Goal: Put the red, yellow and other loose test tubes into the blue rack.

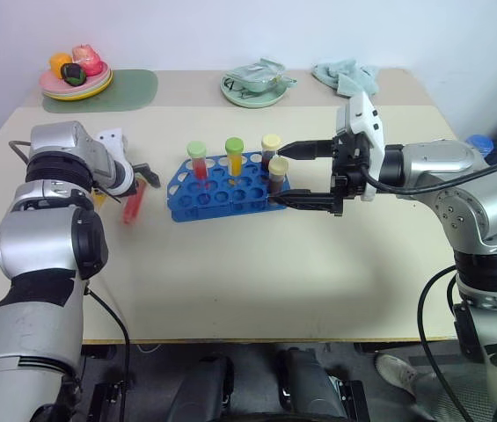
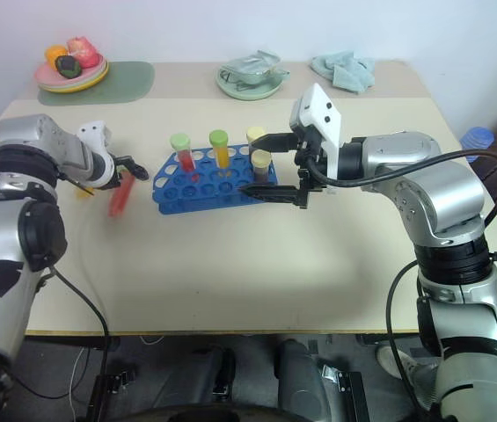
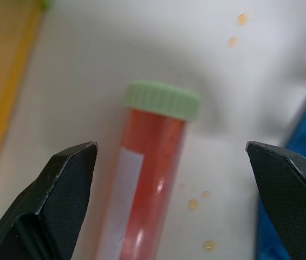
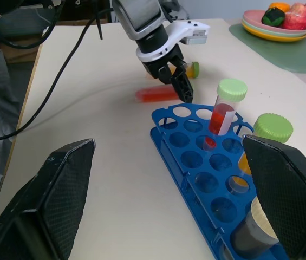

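Observation:
The blue rack (image 1: pixel 222 189) stands mid-table holding a red tube (image 1: pixel 198 160), a yellow tube (image 1: pixel 234 155) and two brown tubes with pale caps (image 1: pixel 276 172). A loose red tube with a green cap (image 1: pixel 133 205) lies on the table left of the rack. My left gripper (image 3: pixel 169 147) hovers just over it, open, the tube (image 3: pixel 153 162) lying between the fingers untouched. A loose yellow tube (image 4: pixel 191 68) lies just beyond that gripper. My right gripper (image 1: pixel 276 176) is open at the rack's right end, its fingers on either side of the front brown tube.
At the table's back stand a plate of toy fruit (image 1: pixel 76 77) on a green mat, a plate with crumpled wrapping (image 1: pixel 255 86) and a pale green cloth (image 1: pixel 346 74). Small orange droplets (image 3: pixel 193 204) dot the table near the red tube.

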Robot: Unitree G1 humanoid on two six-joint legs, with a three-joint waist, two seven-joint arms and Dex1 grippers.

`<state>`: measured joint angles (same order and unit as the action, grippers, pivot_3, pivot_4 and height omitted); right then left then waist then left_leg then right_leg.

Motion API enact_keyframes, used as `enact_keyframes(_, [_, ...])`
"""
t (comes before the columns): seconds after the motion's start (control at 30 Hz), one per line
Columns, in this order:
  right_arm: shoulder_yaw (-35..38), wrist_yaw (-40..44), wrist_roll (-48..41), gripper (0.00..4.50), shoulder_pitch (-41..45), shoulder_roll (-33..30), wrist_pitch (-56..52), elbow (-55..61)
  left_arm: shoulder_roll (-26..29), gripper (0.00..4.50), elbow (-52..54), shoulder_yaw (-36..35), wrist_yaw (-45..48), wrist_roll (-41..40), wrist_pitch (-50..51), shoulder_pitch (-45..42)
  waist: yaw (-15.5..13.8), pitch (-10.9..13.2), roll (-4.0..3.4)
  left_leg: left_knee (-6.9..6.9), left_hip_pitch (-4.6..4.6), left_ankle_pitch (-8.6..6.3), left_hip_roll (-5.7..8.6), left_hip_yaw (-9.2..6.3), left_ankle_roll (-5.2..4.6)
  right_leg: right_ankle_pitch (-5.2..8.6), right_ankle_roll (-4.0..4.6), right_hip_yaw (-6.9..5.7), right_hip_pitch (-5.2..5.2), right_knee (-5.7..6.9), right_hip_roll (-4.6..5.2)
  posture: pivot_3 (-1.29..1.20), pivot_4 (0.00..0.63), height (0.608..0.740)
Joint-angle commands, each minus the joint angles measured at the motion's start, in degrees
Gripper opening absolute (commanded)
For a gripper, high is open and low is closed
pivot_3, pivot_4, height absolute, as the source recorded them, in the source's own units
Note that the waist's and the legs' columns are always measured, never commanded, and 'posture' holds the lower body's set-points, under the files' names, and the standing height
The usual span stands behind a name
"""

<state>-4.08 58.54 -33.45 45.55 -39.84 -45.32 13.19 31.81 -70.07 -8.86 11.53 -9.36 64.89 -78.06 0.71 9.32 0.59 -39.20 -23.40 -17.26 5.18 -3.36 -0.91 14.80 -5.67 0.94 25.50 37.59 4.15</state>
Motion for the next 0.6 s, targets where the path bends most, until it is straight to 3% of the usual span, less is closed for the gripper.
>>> enact_keyframes(0.03, [1.2,-0.2,-0.6,4.44,0.7,0.2,0.7,1.3,0.8,4.5,0.2,1.9,1.7,2.3,0.5,-3.2,0.0,0.0,0.0,0.0,-0.01,0.0,0.0,0.0,0.0,0.0,0.0,0.0,0.0,0.0,0.0,0.0,0.15,0.74])
enact_keyframes(0.1, [1.2,-0.2,-0.6,4.44,0.6,0.3,0.9,1.1,0.6,4.5,0.0,3.1,2.8,3.5,0.1,-3.4,0.0,0.0,0.0,0.0,-0.01,0.0,0.01,0.0,0.0,0.0,0.0,0.0,0.01,0.01,0.0,0.0,0.15,0.74])
enact_keyframes(0.17, [1.2,-0.2,-0.5,4.5,0.4,0.4,1.0,1.1,0.2,3.95,-0.2,4.2,4.1,4.6,-0.4,-3.4,0.0,0.0,0.0,0.0,-0.01,0.0,0.01,0.0,0.0,0.0,0.0,0.0,0.01,0.01,0.01,0.0,0.15,0.74])
enact_keyframes(0.4, [1.5,-0.8,-0.9,4.5,-0.6,0.5,0.7,2.0,-0.5,0.68,-0.7,5.7,6.3,6.4,-0.1,-3.1,0.0,0.0,0.0,-0.01,-0.01,0.0,0.01,0.0,0.0,0.0,0.0,0.0,0.02,0.1,0.01,0.0,0.15,0.74])
enact_keyframes(0.6, [1.5,-0.9,-0.9,4.5,-1.1,0.3,0.6,2.2,-0.5,0.62,0.0,6.7,8.9,7.2,0.3,-2.4,0.1,0.0,0.0,-0.04,-0.01,0.0,0.02,0.03,0.0,0.0,0.0,0.01,0.08,0.35,0.02,0.0,0.15,0.74])
